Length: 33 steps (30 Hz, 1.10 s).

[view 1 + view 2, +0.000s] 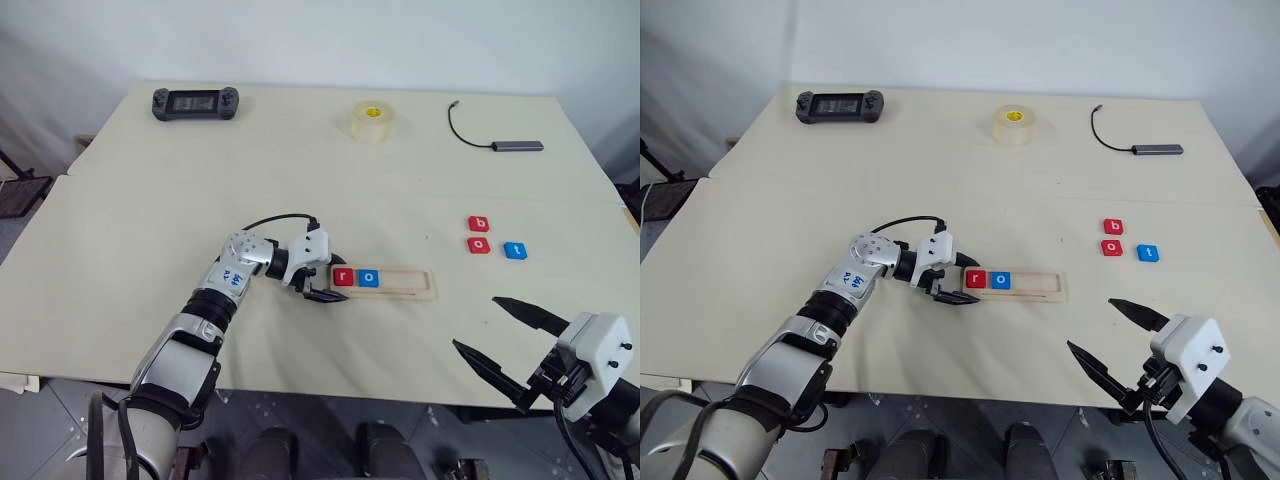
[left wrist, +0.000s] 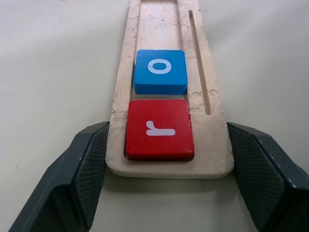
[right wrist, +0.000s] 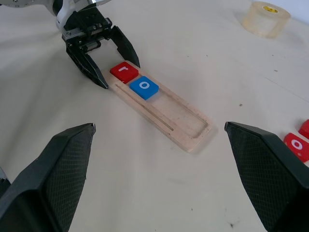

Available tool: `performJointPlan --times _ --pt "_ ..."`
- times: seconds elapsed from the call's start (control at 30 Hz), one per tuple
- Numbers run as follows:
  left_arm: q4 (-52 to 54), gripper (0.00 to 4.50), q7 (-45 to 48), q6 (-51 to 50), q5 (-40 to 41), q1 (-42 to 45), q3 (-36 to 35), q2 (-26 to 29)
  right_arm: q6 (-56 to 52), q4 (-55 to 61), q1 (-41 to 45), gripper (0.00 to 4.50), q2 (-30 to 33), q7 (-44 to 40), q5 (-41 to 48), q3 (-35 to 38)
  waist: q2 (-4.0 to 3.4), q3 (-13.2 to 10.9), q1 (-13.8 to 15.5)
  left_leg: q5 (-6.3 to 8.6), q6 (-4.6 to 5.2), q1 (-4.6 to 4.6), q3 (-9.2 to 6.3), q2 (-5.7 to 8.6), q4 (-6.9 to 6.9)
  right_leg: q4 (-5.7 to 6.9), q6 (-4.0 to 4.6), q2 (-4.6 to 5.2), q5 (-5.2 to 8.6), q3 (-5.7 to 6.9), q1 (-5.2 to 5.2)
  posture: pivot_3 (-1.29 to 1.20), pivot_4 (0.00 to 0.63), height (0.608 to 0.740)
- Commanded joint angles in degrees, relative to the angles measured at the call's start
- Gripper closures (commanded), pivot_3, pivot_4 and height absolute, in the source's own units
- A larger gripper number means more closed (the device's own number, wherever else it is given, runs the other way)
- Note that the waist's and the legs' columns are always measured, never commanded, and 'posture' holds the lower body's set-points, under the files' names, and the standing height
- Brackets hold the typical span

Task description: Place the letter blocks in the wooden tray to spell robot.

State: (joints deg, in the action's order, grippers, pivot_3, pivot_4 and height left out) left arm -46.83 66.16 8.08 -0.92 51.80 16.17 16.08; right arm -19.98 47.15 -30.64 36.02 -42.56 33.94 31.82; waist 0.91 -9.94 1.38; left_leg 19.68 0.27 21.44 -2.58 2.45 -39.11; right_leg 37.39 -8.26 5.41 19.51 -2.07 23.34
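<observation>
- The left gripper (image 1: 322,284) is at the left end of the wooden tray (image 1: 405,283), one finger on each side of that end; its fingers (image 2: 79,169) are opening, letting go of the tray's long edges.
- In the tray's slot, the red r block (image 1: 343,277) sits at the end by the gripper, with a blue o block (image 1: 369,278) just beside it.
- The right gripper (image 1: 500,335) hovers at the tabletop's (image 1: 150,220) near edge, jaws spread wide, holding nothing.
- A red b block (image 1: 479,224), red o block (image 1: 479,245) and blue t block (image 1: 515,250) lie to the right of the tray.
- At the far edge lie a tape roll (image 1: 373,121), a handheld console (image 1: 195,102) and a cabled adapter (image 1: 516,146).
</observation>
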Motion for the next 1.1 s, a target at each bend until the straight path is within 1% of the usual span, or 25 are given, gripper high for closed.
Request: performJointPlan --times 0.03,0.07,0.1,0.2,0.27,0.4,0.43,0.53,0.6,0.7,0.77,0.87,0.93,0.97,1.1 --pt "0.45 0.36 0.12 -0.99 0.03 -0.12 -0.68 0.01 1.39 0.46 -0.03 0.0 -0.28 -0.33 0.54 0.48 0.0 0.0 0.01 0.0 0.0 0.0 0.0 0.0 0.0 0.0 0.0 0.0 0.0 0.0 0.0 0.0 0.15 0.74" --pt "0.43 0.1 0.25 -0.98 0.15 -0.16 -0.81 -0.02 1.56 0.29 -0.05 0.0 -0.42 -0.38 0.43 0.5 0.0 0.0 -0.01 0.0 0.0 0.0 0.0 0.0 0.0 0.0 0.0 -0.01 0.0 0.0 0.0 0.0 0.15 0.74" --pt "0.4 0.04 0.39 -0.61 0.48 -0.25 -1.19 -0.05 1.73 0.09 -0.09 0.0 -0.56 -0.41 0.31 0.55 0.0 0.0 -0.02 0.0 0.0 0.0 0.01 0.0 0.0 0.0 0.0 -0.01 0.0 0.0 0.0 0.0 0.15 0.74" --pt "-0.19 0.04 0.32 2.84 1.7 -1.07 -3.22 0.89 2.42 -0.54 -0.88 0.0 -2.01 0.41 -0.3 1.38 0.0 0.0 -0.04 0.0 0.0 0.0 0.01 -0.01 0.0 0.01 0.0 -0.01 0.0 0.0 0.01 0.0 0.15 0.74" --pt "-0.67 0.04 2.99 6.08 3.21 -2.53 -4.94 3.26 3.96 -1.51 -2.47 0.0 -4.42 1.67 -1.32 3.44 0.0 0.0 -0.06 0.0 0.0 0.0 0.01 -0.02 0.0 0.01 0.0 -0.01 0.0 0.0 0.02 0.0 0.15 0.74" --pt "-1.15 0.04 6.94 9.27 7.29 -5.66 -9.25 7.14 10.26 -5.35 -6.09 0.0 -11.03 4.16 -4.35 8.46 -0.02 0.01 -0.18 0.0 -0.02 0.0 0.0 -0.04 0.04 0.01 0.0 -0.01 0.0 0.01 0.04 0.0 0.15 0.74" --pt "-0.46 0.04 9.92 9.15 9.14 -7.15 -10.44 8.63 12.59 -7.22 -7.45 0.0 -13.12 4.47 -5.24 9.99 -0.03 0.01 -0.13 0.0 -0.02 0.0 0.02 -0.03 0.04 0.0 0.0 0.0 0.0 0.0 0.05 0.0 0.15 0.74" --pt "2.18 0.04 12.41 8.79 12.7 -10.49 -13.83 11.33 17.08 -11.93 -10.97 0.0 -18.06 4.53 -4.9 13.45 -0.05 0.03 -0.13 0.01 -0.01 -0.01 0.0 -0.01 0.05 0.0 0.0 0.04 0.0 0.01 0.02 0.0 0.15 0.74" --pt "5.06 0.04 11.08 10.85 15.13 -12.24 -16.64 11.29 20.77 -14.94 -12.32 0.0 -20.48 5.21 -5.75 15.29 -0.06 0.02 -0.04 0.01 -0.01 -0.01 -0.02 0.0 0.09 -0.02 0.01 0.11 0.0 0.02 0.02 0.0 0.15 0.74" --pt "9.58 0.04 10.74 11.37 18.2 -14.58 -19.21 10.95 25.02 -18.62 -13.0 0.0 -22.26 5.87 -6.73 16.61 -0.06 0.02 -0.09 0.02 0.01 -0.02 -0.03 0.0 0.08 -0.08 0.01 0.26 0.0 0.01 -0.04 0.0 0.15 0.74" --pt "15.7 0.04 11.7 4.7 20.95 -17.34 -19.6 12.38 27.31 -21.51 -13.25 0.0 -22.93 5.87 -7.57 16.24 -0.11 0.05 -0.22 0.02 0.0 -0.03 -0.02 -0.03 0.09 -0.09 0.01 0.28 0.0 0.0 -0.04 0.0 0.15 0.74" --pt "22.5 0.04 11.61 -1.84 23.21 -20.69 -19.63 13.95 28.7 -22.76 -12.3 0.0 -22.29 6.08 -8.21 14.49 -0.29 0.11 -1.26 0.03 -0.06 -0.13 0.02 -0.12 0.21 -0.08 0.01 0.25 0.0 -0.07 -0.05 0.0 0.15 0.74" --pt "24.5 0.04 10.36 -3.31 23.33 -21.79 -19.62 14.24 27.23 -21.49 -10.09 0.0 -19.64 6.68 -9.54 12.44 -0.36 0.1 -1.9 0.02 -0.08 -0.18 0.06 -0.18 0.23 -0.06 0.03 0.24 0.01 -0.12 -0.05 0.0 0.15 0.74" --pt "25.18 0.04 9.91 -3.93 23.39 -22.09 -19.6 14.26 25.75 -20.68 -8.69 0.0 -18.12 7.03 -9.44 11.62 -0.36 0.1 -2.1 0.02 -0.09 -0.21 0.1 -0.17 0.22 -0.02 0.03 0.23 0.01 -0.15 -0.05 0.0 0.15 0.74" --pt "28.01 0.04 7.95 -5.99 23.63 -23.18 -19.44 13.55 13.79 -18.81 -0.37 0.0 -8.62 8.99 -6.61 8.06 -0.38 0.1 -2.76 -0.03 -0.03 -0.33 0.05 -0.16 0.12 0.04 0.04 0.24 -0.02 -0.12 -0.2 0.0 0.15 0.74"
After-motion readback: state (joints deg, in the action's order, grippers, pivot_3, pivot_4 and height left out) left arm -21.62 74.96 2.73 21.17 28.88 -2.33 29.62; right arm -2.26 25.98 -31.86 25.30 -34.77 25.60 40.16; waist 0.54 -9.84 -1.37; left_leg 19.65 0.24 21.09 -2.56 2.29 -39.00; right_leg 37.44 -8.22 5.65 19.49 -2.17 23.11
